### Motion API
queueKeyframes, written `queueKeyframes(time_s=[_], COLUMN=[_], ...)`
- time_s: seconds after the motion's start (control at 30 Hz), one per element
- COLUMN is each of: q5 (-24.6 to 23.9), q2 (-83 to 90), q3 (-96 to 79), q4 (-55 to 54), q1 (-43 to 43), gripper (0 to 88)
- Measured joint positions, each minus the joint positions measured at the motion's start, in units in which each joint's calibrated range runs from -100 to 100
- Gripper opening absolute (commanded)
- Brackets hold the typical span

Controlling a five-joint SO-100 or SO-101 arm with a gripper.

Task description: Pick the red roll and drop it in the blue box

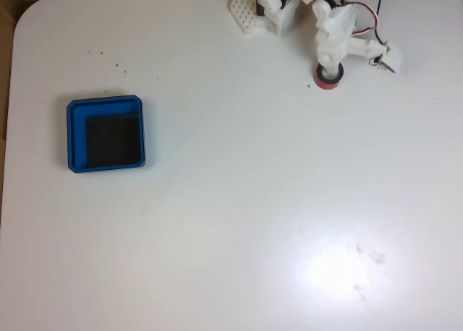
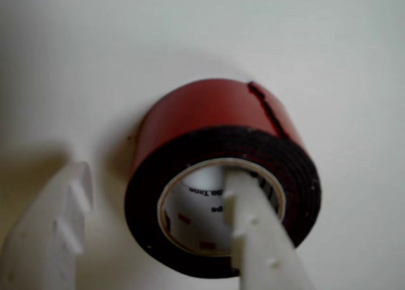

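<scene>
The red roll lies flat on the white table at the far right, just under the white arm. In the wrist view the red roll shows its red side, dark face and pale hollow core. My gripper is down over it. The gripper is open and straddles the roll's wall: one finger is inside the core, the other finger stands outside on the left with a gap to the roll. The blue box, with a black bottom, sits far off at the left of the fixed view.
The arm's white base stands at the table's top edge, with red and black wires and a small white part to the right of the roll. The table's rounded corner is at the top left.
</scene>
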State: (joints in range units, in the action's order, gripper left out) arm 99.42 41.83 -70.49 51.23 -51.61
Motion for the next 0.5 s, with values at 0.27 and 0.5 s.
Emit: queueKeyframes(time_s=[0.27, 0.5], q5=[0.0, 0.0], q2=[-2.6, -3.8], q3=[0.0, 0.0], q4=[-0.2, -0.2], q1=[0.0, 0.0], gripper=[19.2, 19.2])
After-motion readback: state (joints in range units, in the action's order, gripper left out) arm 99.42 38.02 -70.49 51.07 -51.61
